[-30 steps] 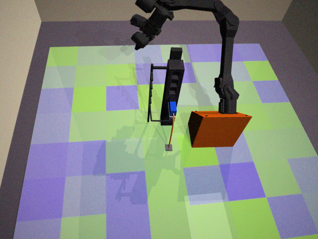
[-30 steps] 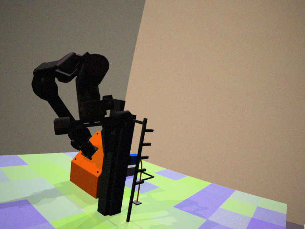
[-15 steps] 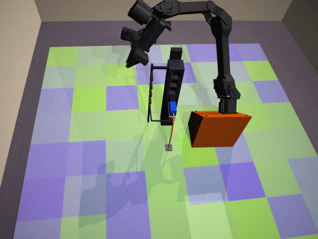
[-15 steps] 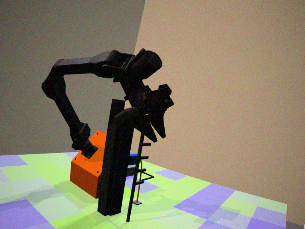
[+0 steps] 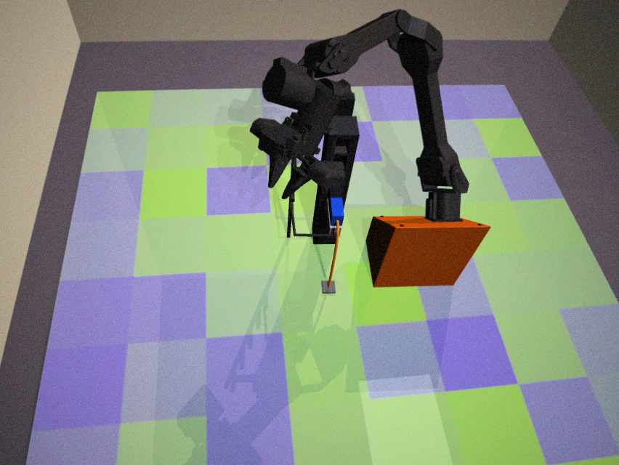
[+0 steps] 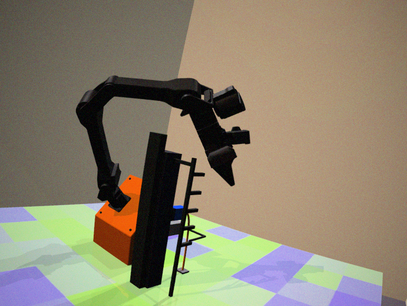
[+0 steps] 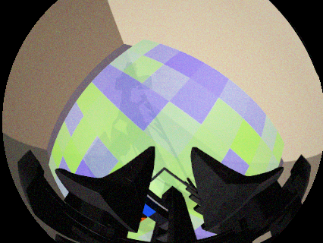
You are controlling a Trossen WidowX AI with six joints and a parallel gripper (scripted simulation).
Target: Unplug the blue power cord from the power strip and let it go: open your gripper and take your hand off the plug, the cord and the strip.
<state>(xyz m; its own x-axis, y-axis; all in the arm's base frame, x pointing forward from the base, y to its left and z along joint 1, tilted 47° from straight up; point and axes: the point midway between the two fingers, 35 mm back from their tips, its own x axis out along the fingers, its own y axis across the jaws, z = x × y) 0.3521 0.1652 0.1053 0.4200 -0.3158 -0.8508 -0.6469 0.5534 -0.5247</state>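
Observation:
The blue plug (image 5: 337,208) (image 6: 177,212) (image 7: 148,210) sits against the lower part of the upright black power strip (image 5: 322,220) (image 6: 172,174). Its prongs are hidden. An orange cord (image 5: 334,255) (image 6: 187,242) hangs from the plug down to a small grey plate (image 5: 328,286) (image 6: 182,270). My gripper (image 5: 277,192) (image 7: 173,151) is partly open, with nothing between its fingers. It points down, high above the plug and off to the side of the strip where the thin rack stands. It touches neither plug nor cord. In the exterior view one finger hides the other.
A thin black rack with short pegs (image 6: 188,197) (image 5: 290,215) stands beside the strip, near the plug. A taller black post (image 6: 154,171) stands against the strip. The orange arm base (image 5: 425,255) (image 6: 113,240) is to the right in the top view, and my arm arches over from it.

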